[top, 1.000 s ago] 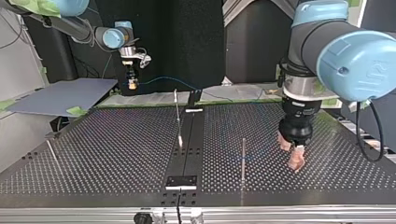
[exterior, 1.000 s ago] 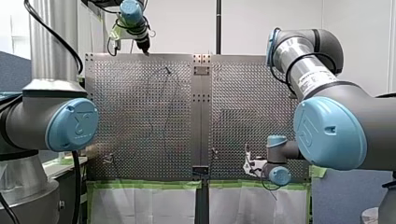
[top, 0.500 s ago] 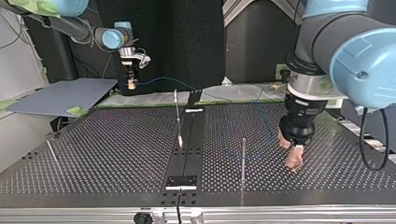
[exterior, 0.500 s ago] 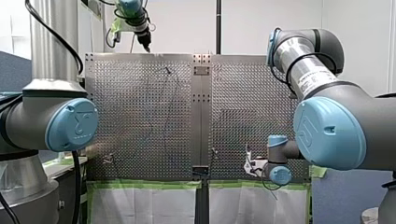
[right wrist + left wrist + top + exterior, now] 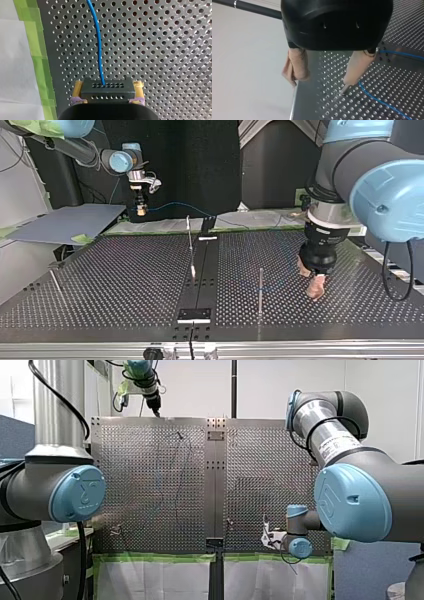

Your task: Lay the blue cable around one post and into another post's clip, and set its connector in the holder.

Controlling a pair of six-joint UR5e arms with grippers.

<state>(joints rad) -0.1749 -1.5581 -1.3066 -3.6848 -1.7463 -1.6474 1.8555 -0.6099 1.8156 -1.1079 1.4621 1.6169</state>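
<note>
Two yellow pads of your right gripper pinch the connector at the top view's ten o'clock, long axis crosswise, blue cable pointing straight ahead from it. Your left gripper hangs spread at four o'clock.

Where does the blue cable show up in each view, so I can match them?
Front view: blue cable faint, looping on the left half of the perforated table.
Top view: blue cable arcs from my right gripper toward the table's far middle.
Left wrist view: blue cable lies on the table beside my left gripper.
Right wrist view: blue cable runs ahead from the connector that my right gripper holds.
Shared landmark: the perforated table.
</note>
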